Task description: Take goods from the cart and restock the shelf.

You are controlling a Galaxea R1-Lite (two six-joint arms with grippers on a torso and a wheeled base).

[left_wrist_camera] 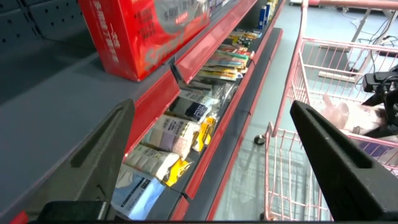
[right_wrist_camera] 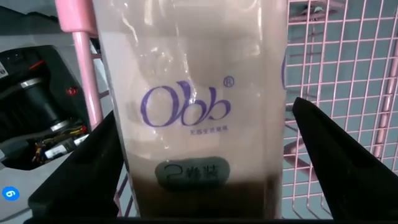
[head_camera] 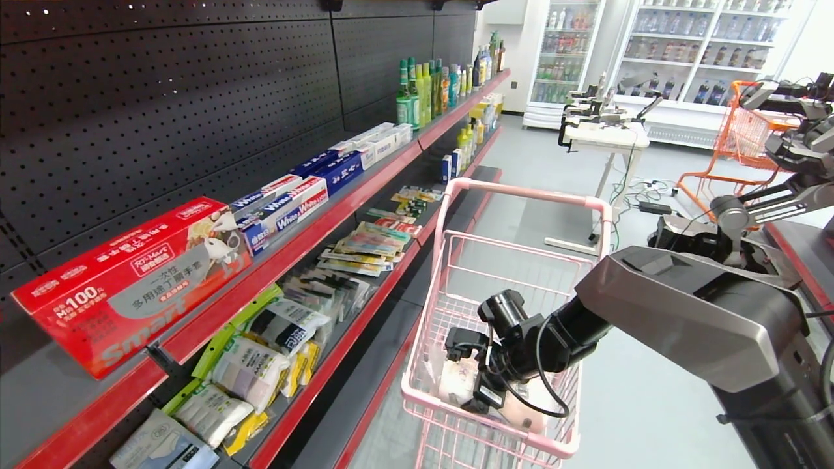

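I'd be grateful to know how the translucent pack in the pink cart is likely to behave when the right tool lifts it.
The pack looks wrapped in thin glossy film, so it will probably dent under pressure and may slip in the right tool. Its pale, soft-looking filling suggests it is light for its size and floppy, likely to sag when lifted.

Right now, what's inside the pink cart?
The right gripper hangs inside the pink cart, at a pale packet with purple letters. Anything lying under them is covered, so I can't tell.
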